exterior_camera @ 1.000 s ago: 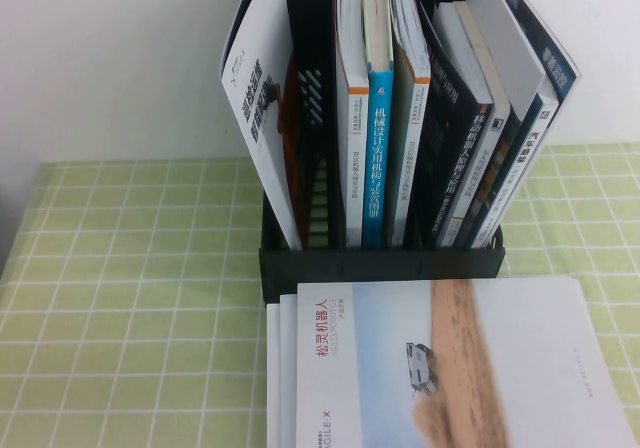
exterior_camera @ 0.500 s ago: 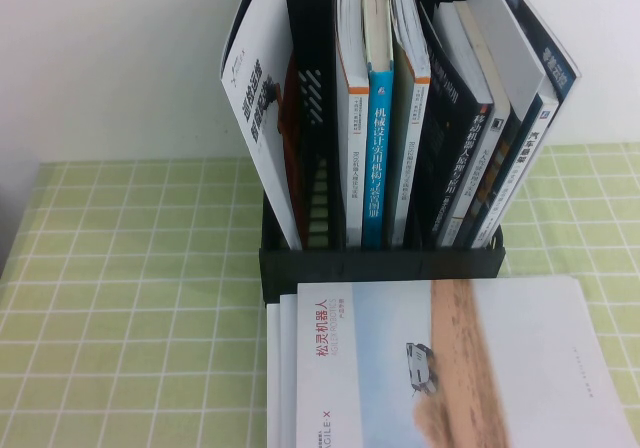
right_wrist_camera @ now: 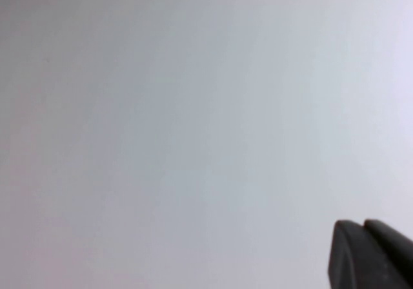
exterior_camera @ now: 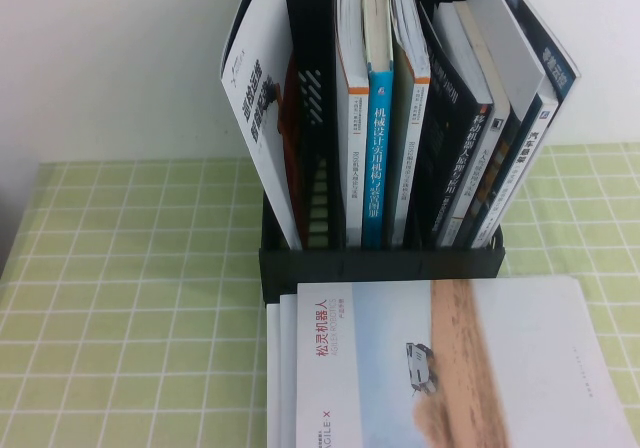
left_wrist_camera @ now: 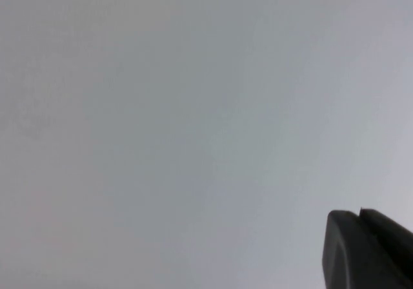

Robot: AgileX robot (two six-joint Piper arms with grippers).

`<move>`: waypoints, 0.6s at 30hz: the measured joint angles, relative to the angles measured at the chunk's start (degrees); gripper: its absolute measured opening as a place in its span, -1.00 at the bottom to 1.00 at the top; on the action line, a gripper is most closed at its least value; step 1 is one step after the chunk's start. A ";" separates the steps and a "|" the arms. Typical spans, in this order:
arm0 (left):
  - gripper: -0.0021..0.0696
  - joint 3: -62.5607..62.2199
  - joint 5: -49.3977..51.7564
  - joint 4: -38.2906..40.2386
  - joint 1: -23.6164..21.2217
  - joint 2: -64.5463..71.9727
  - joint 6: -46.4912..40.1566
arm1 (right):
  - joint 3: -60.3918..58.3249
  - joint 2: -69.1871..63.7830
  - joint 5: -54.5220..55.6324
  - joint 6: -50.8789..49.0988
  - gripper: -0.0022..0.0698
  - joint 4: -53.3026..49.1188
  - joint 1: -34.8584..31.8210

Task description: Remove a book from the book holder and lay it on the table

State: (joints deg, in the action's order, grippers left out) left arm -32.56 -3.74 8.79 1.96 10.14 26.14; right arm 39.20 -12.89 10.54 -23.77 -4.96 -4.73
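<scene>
The book [exterior_camera: 256,133], white-covered with a bold black Chinese title, stands leaning in the leftmost compartment of the black book holder [exterior_camera: 380,266], which sits at the back of the green-check table [exterior_camera: 130,298]. Neither arm shows in the high view. In the left wrist view my left gripper [left_wrist_camera: 359,215] shows only as two dark fingertips pressed together against a blank pale surface, holding nothing. In the right wrist view my right gripper [right_wrist_camera: 363,226] looks the same, fingertips together and empty.
A stack of books topped by a pale-blue-and-sand cover [exterior_camera: 450,368] lies on the table just in front of the holder. A blue-spined book [exterior_camera: 377,168] and several dark books [exterior_camera: 480,158] fill the other compartments. A white wall stands behind.
</scene>
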 joint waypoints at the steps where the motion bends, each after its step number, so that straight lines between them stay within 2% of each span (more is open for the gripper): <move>1: -0.95 -2.66 3.74 -0.45 0.00 2.54 -0.15 | 3.05 -2.21 -3.33 -0.01 -0.95 -0.37 0.00; 4: -0.95 -8.96 14.54 -1.29 0.00 9.80 -2.06 | 10.73 -8.51 -14.28 1.23 -0.95 -1.71 0.00; 8: -0.95 -12.48 22.52 -1.74 2.65 18.04 -4.09 | 16.38 -16.40 -29.25 3.29 -0.95 -2.23 1.58; 11: -0.95 -12.75 26.26 -3.31 4.91 22.73 -6.67 | 16.49 -19.40 -36.24 6.18 -0.95 -2.23 4.59; 14: -0.95 -12.75 29.20 -3.42 5.47 25.88 -7.27 | 16.38 -20.10 -40.81 13.43 -0.95 -1.57 6.54; 18: -0.95 -11.84 30.63 -0.18 5.56 28.77 -8.07 | 15.28 -20.10 -43.23 17.86 -0.95 4.96 9.13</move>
State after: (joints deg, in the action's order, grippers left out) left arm -44.40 26.90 8.62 7.52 38.91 18.07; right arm 54.48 -32.98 -32.68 -5.91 0.00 4.39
